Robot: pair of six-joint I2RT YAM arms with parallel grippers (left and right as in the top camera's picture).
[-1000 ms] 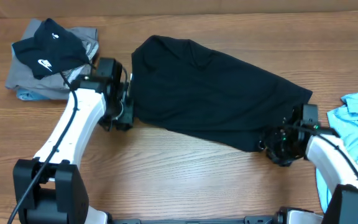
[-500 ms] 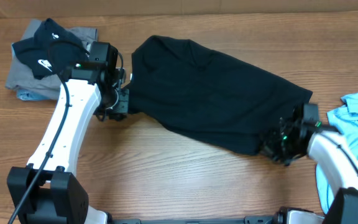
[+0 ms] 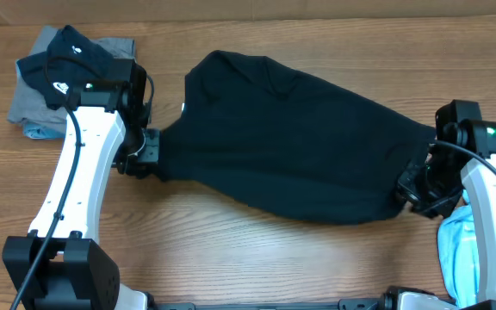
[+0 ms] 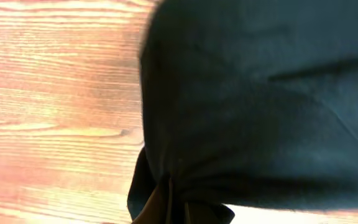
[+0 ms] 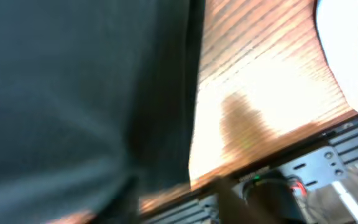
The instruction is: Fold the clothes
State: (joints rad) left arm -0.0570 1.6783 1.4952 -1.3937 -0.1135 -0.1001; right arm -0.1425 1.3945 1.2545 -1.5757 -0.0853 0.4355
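The plain black T-shirt (image 3: 291, 138) lies stretched across the middle of the wooden table. My left gripper (image 3: 149, 159) is shut on its left corner, and the cloth bunches at the jaws in the left wrist view (image 4: 173, 199). My right gripper (image 3: 413, 191) is partly open at its right lower corner. The right wrist view is blurred and shows the black T-shirt's cloth (image 5: 79, 93) filling its left side; the jaws themselves show apart at the bottom edge. The shirt is spread out between both grippers.
A pile of folded clothes with a small black swoosh-logo garment (image 3: 63, 65) on top sits at the far left. A light blue garment (image 3: 459, 250) lies at the right edge, beside my right arm. The table's front edge and metal frame (image 5: 328, 168) show in the right wrist view.
Both grippers have moved outward, the left one to the left and the right one to the right. The shirt has been stretched wider and flatter between them.
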